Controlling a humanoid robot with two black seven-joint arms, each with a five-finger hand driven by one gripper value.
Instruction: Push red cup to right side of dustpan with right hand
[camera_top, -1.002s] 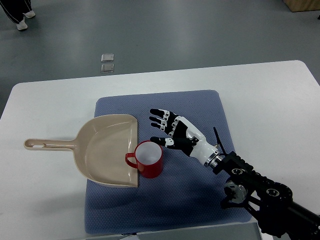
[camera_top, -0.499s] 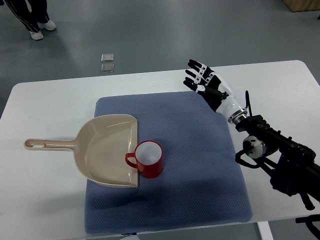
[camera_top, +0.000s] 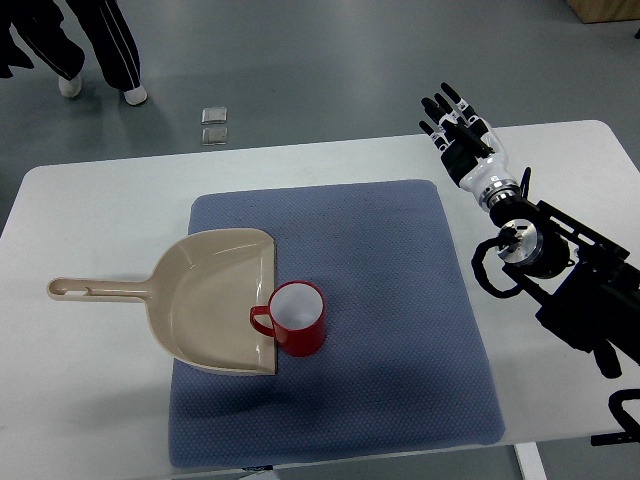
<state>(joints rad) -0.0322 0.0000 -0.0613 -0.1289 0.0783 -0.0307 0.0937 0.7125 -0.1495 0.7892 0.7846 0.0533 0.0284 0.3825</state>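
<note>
The red cup (camera_top: 297, 319) stands upright on the blue mat (camera_top: 390, 300), white inside, its handle pointing left. It touches the right-hand open edge of the beige dustpan (camera_top: 205, 300), whose handle reaches left. My right hand (camera_top: 455, 125) is far from the cup, raised over the table's back right, fingers spread and holding nothing. Its black arm (camera_top: 560, 280) comes in from the right edge. The left arm does not show.
The white table (camera_top: 90, 400) carries the mat and dustpan. A person's legs (camera_top: 95, 45) stand on the grey floor at the top left. Two small grey squares (camera_top: 214, 125) lie on the floor behind the table.
My right hand has pulled away from beside the cup, swinging up and right to the table's back right corner. The cup and dustpan have not moved. The person walked rightward.
</note>
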